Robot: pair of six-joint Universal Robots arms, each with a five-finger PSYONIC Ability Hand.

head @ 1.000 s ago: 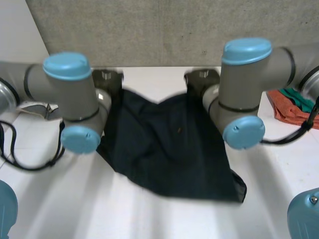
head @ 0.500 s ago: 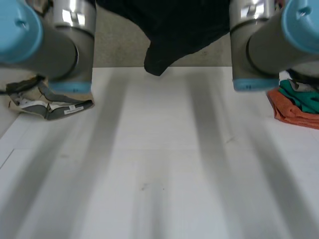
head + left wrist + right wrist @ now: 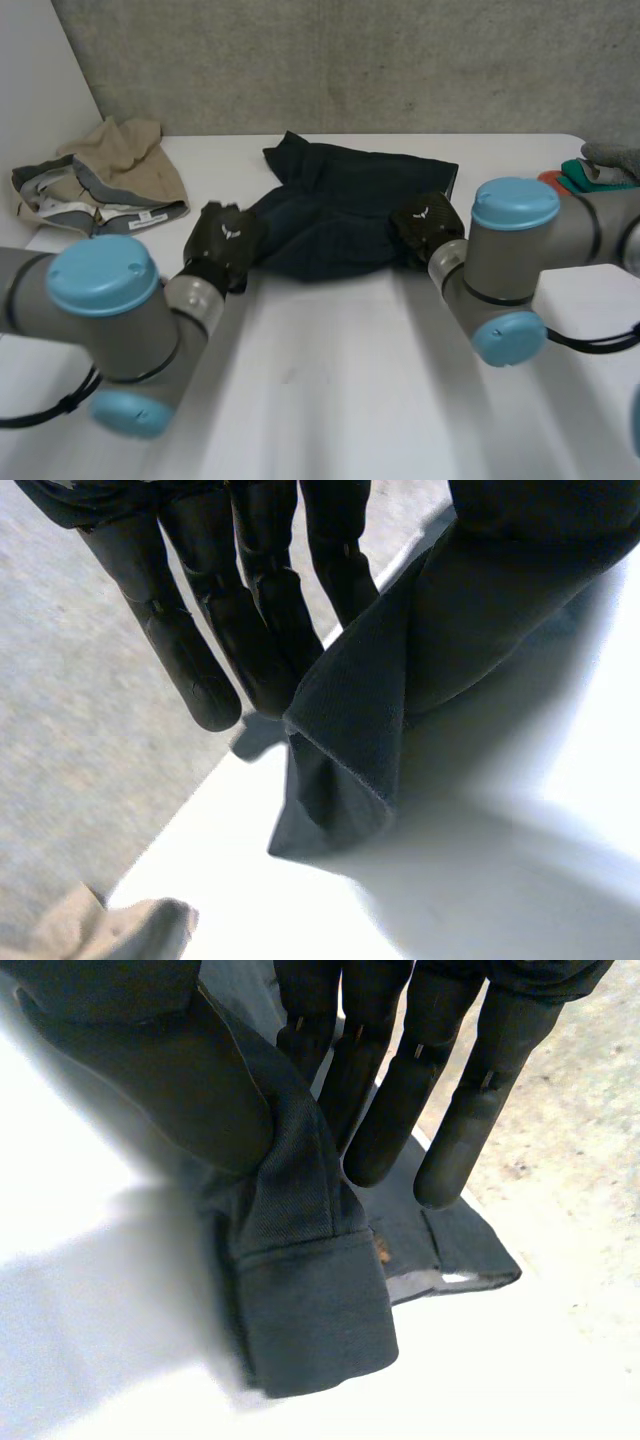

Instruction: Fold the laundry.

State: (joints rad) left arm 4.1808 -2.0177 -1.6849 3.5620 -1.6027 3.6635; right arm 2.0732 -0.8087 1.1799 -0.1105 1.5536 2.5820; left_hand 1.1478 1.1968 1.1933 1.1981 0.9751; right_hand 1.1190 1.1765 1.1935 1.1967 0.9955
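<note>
Lab bench: white table point(image 3: 330, 400), bare concrete wall point(image 3: 350, 60).

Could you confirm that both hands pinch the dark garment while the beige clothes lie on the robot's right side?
Not quite: the head view shows the beige clothes on the robot's left side. The left hand and right hand do pinch the dark garment.

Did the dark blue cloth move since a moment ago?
Yes. The dark blue cloth came down: it hung high in front of the grey wall, and now it lies on the table, level with the tan clothes.
</note>
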